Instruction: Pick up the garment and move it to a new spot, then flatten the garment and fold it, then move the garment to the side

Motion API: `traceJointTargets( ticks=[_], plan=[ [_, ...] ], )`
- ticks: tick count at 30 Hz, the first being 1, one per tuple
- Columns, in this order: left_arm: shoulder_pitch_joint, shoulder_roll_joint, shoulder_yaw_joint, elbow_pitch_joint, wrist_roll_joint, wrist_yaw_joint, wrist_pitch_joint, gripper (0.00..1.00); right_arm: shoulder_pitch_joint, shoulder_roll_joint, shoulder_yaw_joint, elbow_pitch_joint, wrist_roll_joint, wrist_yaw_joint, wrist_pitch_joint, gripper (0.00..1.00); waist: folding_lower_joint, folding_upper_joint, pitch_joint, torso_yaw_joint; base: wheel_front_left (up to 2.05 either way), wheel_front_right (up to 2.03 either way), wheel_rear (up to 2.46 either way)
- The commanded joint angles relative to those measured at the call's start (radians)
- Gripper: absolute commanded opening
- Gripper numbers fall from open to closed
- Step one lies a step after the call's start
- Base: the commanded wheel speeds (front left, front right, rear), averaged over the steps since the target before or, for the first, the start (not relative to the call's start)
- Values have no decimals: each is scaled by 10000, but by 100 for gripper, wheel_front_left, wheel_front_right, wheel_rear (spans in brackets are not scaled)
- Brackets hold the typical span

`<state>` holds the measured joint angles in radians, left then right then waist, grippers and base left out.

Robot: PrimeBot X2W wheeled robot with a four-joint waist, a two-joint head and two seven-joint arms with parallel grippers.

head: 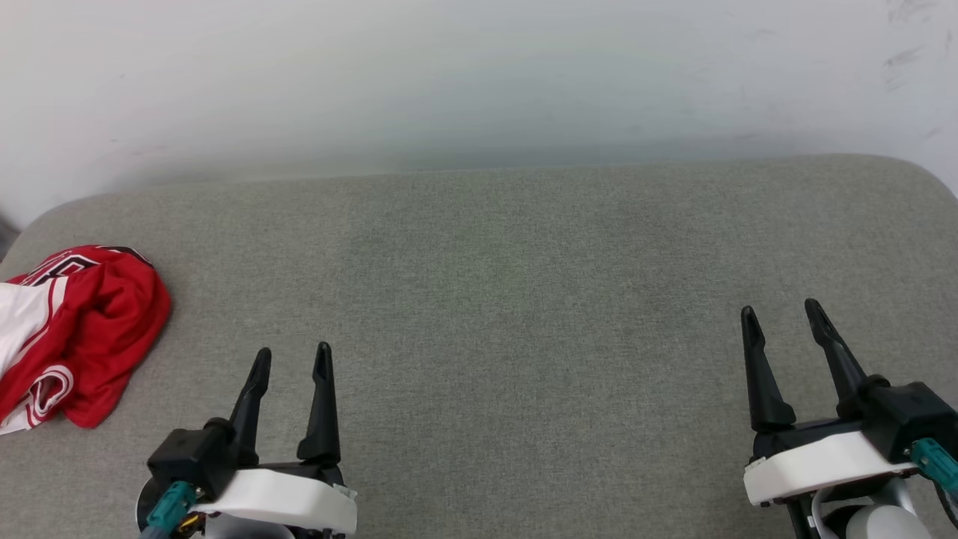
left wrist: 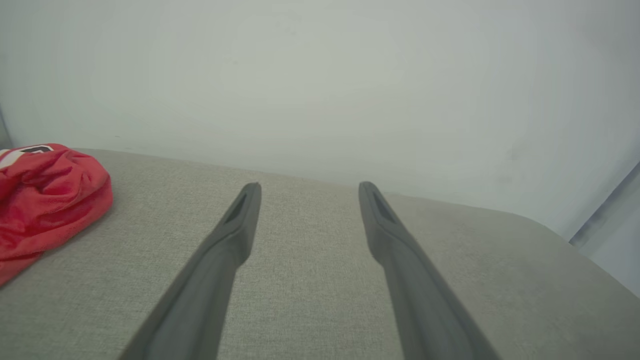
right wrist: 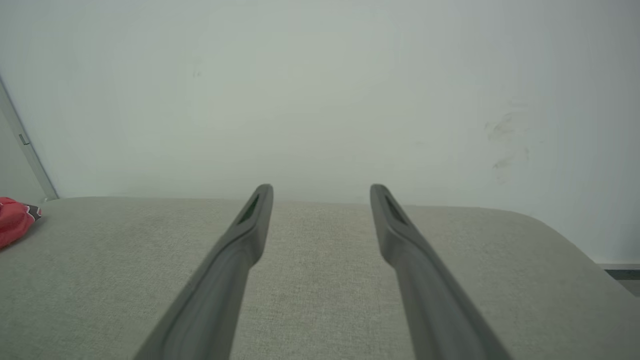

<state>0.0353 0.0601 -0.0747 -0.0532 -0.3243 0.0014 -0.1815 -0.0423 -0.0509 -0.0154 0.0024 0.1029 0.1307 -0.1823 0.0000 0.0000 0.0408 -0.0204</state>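
Observation:
The garment (head: 82, 329) lies crumpled in a red heap with white parts and black lettering at the far left edge of the grey cushioned surface (head: 494, 299). It also shows as the garment (left wrist: 45, 200) at the left of the left wrist view and as a small corner of the garment (right wrist: 15, 220) in the right wrist view. My left gripper (head: 292, 358) stands open at the lower left, to the right of the garment and apart from it. At the lower right my right gripper (head: 782, 313) is open too, with nothing between its fingers.
A pale wall (head: 479, 75) rises right behind the grey surface. The surface has rounded back corners (head: 920, 176). A wide stretch of bare fabric lies between the two grippers.

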Motion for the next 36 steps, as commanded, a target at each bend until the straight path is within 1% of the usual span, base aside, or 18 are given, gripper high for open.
traceJointTargets(
  ticks=[1,4,14,18,20,24,29,33,36],
  plan=[
    [9,95,-88,-48,242,40,-95,100,-45,7,-8,-115,-278,0,-83,100,1,0,9,-4,0,0,0],
    [48,231,-334,97,581,11,-171,100,-20,8,-8,-128,-625,0,-154,100,1,0,27,-12,0,0,0],
    [73,506,-956,95,1510,562,-372,100,78,9,147,-71,-1565,-1,-377,100,0,0,36,-20,0,0,0],
    [134,489,-1014,120,1553,620,-460,100,78,11,172,-139,-1778,-1,-455,100,0,0,57,-20,0,0,0],
    [172,369,-877,100,1301,438,-498,100,88,10,30,-143,-1584,-1,-493,100,0,0,66,-25,0,0,0],
    [194,140,-416,32,1135,53,-574,100,70,15,-51,-57,-1158,-1,-583,100,0,0,103,-23,0,0,0],
    [301,-17,45,212,1323,-510,-673,100,67,13,47,82,-778,-1,-663,100,0,0,117,-61,0,0,0],
    [364,-82,176,376,1553,-795,-735,100,134,12,148,314,-544,-1,-743,100,0,0,97,-82,0,0,0],
    [424,-95,183,534,1722,-902,-791,100,167,14,212,513,-503,-1,-781,100,0,0,48,-95,0,0,0]
  ],
)
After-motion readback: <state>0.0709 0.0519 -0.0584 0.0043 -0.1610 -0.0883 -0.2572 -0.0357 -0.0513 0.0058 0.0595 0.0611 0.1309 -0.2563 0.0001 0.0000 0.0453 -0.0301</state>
